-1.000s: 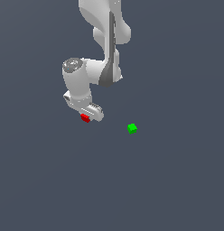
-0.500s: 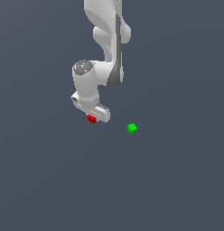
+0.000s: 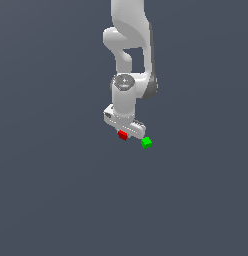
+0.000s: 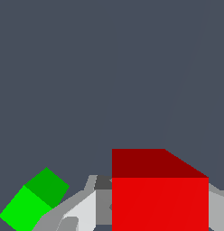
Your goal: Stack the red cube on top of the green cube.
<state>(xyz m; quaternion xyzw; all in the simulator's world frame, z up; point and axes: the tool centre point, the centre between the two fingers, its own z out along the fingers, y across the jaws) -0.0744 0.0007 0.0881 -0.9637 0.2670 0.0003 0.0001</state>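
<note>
The red cube [image 3: 122, 135] hangs just under my white gripper [image 3: 123, 134], which is shut on it. In the wrist view the red cube [image 4: 159, 194] fills the space between the grey fingers [image 4: 77, 207]. The green cube [image 3: 146, 142] rests on the dark floor a short way toward the exterior view's right of the red cube and slightly lower in the picture. The wrist view shows the green cube [image 4: 35, 198] off to one side of the held cube, turned at an angle and apart from it.
The plain dark grey floor [image 3: 56, 200] surrounds both cubes. The white arm [image 3: 128, 45] rises behind the gripper to the picture's upper edge.
The arm has carried the red cube toward the exterior view's right, from well apart to close beside the green cube. The green cube has not moved.
</note>
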